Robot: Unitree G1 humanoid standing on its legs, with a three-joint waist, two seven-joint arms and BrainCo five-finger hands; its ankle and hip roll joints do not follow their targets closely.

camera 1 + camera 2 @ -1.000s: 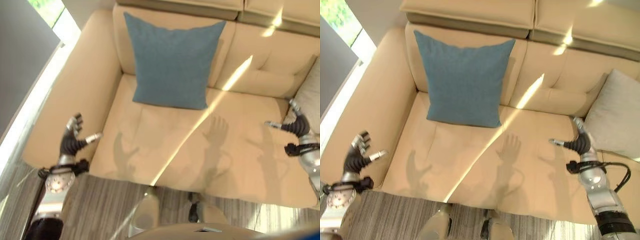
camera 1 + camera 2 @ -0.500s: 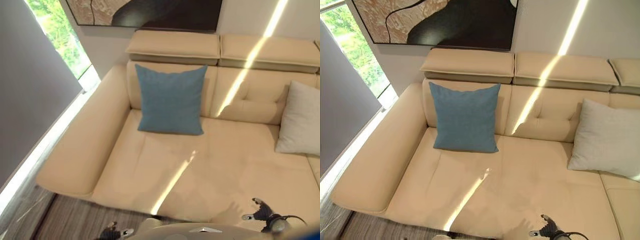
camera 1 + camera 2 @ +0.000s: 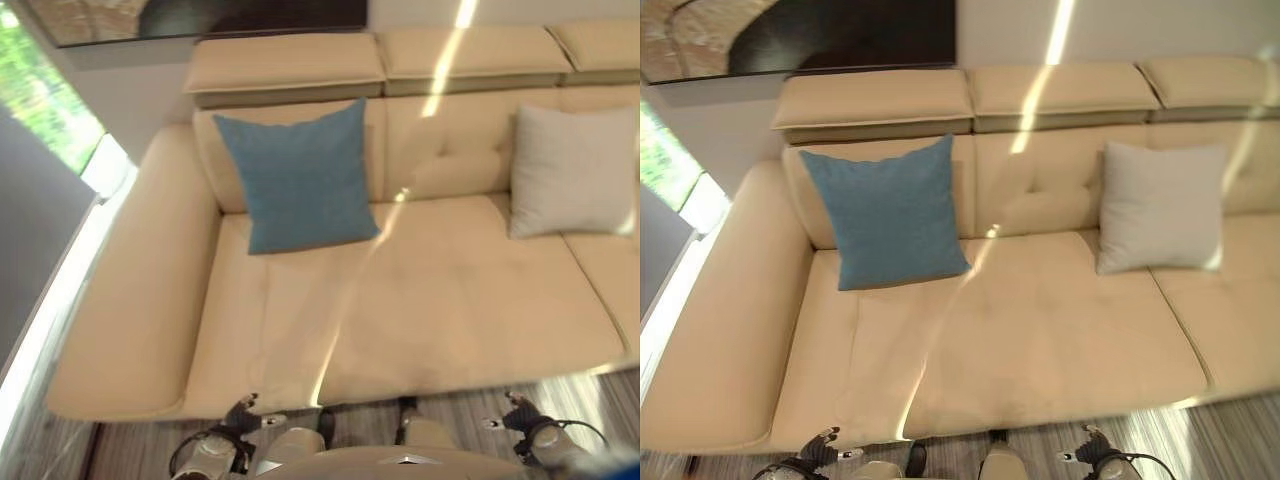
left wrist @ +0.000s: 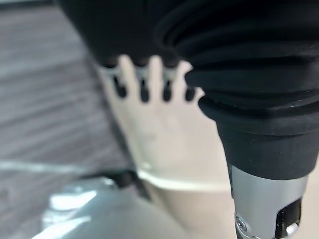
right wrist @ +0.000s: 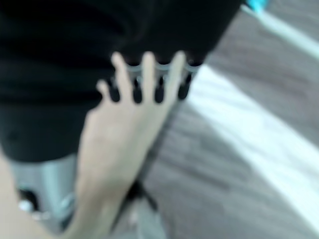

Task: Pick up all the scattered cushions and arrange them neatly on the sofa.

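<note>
A cream sofa [image 3: 1040, 330] is seen across most of the head views, its backrest along the upper part of the frame and its broad arm at the left. A blue cushion [image 3: 890, 215] is stood upright on the seat in the upper left of centre, leaned against the backrest. A light grey cushion [image 3: 1158, 205] is stood upright further right, also leaned against the backrest, well apart from the blue one. A stretch of bare seat is left between them, crossed by a thin streak of sunlight.

A dark framed picture [image 3: 790, 35] is hung on the wall at the upper left, and a bright window [image 3: 45, 110] is seen at the left edge. A striped grey floor [image 3: 1200, 430] is shown along the bottom of the frame, in front of the sofa.

The left hand [image 3: 243, 417] is found at the bottom edge, left of centre, over the floor by the sofa front; its fingers are spread and nothing is held. The right hand [image 3: 518, 417] is found at the bottom right, likewise over the floor, with fingers loosely spread and nothing held. In the wrist views the fingers [image 4: 143, 74] are seen straight in a row.
</note>
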